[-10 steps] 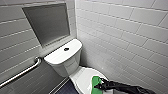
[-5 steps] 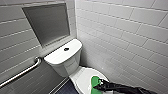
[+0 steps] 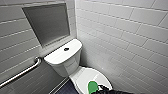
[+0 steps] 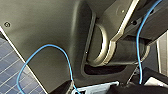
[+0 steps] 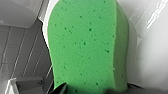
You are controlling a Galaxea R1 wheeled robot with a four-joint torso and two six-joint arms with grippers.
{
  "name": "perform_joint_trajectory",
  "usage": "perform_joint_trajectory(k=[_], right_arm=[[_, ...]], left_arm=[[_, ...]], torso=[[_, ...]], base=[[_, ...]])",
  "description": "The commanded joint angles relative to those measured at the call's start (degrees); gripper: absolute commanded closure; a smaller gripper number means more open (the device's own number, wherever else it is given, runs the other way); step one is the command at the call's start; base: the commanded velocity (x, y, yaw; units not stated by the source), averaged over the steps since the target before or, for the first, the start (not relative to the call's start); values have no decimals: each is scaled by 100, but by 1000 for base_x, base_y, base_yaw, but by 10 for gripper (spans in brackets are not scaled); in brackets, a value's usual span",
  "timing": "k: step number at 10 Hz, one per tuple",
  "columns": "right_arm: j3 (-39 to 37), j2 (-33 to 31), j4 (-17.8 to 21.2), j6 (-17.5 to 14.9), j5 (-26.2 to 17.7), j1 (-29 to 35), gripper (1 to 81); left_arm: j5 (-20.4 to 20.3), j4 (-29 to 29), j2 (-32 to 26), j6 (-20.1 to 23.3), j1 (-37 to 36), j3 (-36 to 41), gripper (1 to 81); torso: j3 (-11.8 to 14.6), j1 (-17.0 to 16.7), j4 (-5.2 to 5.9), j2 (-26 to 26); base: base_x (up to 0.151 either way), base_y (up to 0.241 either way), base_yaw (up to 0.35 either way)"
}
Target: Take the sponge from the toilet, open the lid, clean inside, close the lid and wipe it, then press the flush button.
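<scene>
The white toilet (image 3: pixel 62 61) stands in the corner with its lid (image 3: pixel 83 76) down. On the tank top sits the small dark flush button (image 3: pixel 66 49). The bright green sponge (image 3: pixel 92 86) lies on the front part of the lid. My right gripper (image 3: pixel 100 88) reaches in low from the right and is open, its dark fingertips (image 5: pixel 60 89) on either side of the sponge's near end. The sponge (image 5: pixel 85 47) looms large in the right wrist view, resting on the white lid (image 5: pixel 150 57). The left wrist view faces my own dark body panels and a blue cable.
A metal grab bar (image 3: pixel 22 72) runs along the left tiled wall below a recessed grey niche (image 3: pixel 47 23). A white tiled wall (image 3: pixel 130 42) closes in tightly on the toilet's right. Dark blue floor tiles (image 3: pixel 65 88) show beside the bowl.
</scene>
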Motion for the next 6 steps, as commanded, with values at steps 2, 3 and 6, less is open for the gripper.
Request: perform_joint_trajectory(k=[2, 3, 6], right_arm=[[45, -40, 19, -37, -157, 479, 811], [54, -58, 19, -37, -148, 497, 811], [812, -590, 54, -11, -149, 821, 811]], left_arm=[[464, -4, -63, 6, 196, 121, 10], [456, 4, -55, 14, 196, 121, 10], [447, 31, -19, 14, 170, 86, 10]], torso=[[0, 0, 0, 0], [0, 0, 0, 0], [0, 0, 0, 0]], base=[[0, 0, 0], [0, 0, 0], [0, 0, 0]])
